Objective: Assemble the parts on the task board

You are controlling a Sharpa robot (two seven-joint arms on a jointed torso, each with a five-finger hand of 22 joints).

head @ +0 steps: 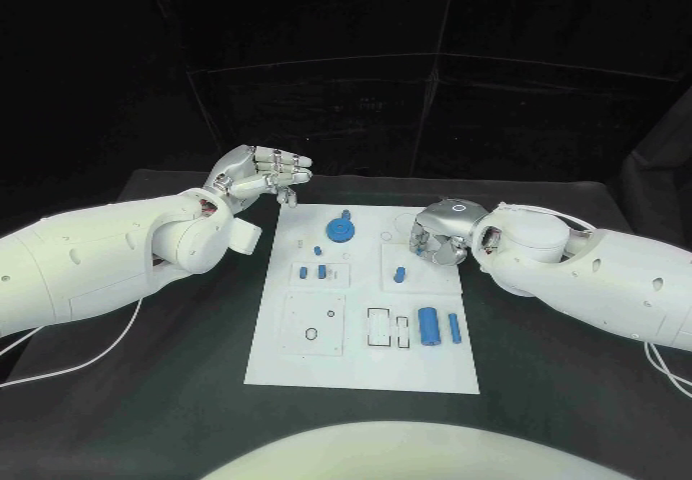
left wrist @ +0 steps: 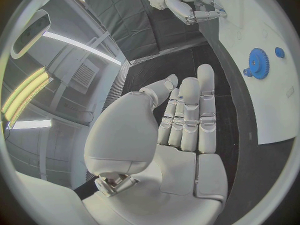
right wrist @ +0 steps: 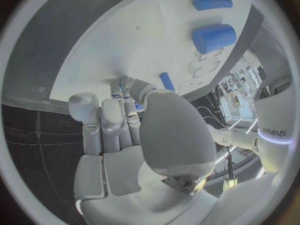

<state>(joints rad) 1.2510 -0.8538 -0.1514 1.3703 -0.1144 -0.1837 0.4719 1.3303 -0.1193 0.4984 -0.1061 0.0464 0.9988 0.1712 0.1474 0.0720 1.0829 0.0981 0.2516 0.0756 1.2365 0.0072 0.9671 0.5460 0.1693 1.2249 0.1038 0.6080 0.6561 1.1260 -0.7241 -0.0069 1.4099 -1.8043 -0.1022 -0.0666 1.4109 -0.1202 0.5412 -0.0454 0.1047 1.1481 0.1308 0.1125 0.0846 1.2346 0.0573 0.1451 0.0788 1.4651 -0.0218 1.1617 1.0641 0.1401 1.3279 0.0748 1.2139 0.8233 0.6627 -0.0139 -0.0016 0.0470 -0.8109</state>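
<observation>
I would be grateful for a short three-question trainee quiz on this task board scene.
1. True or false: the blue gear lies on the task board.
2. Which hand is over the board's edge? A) left hand B) right hand
3. Fill in: the two blue cylinders lie near the board's ____ edge, on the robot's own side naming.

Key: 1 true; 2 A, the left hand hovers beyond the board's far left corner; 3 right.

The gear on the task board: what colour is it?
Blue; the gear shows best in the left wrist view.
</observation>
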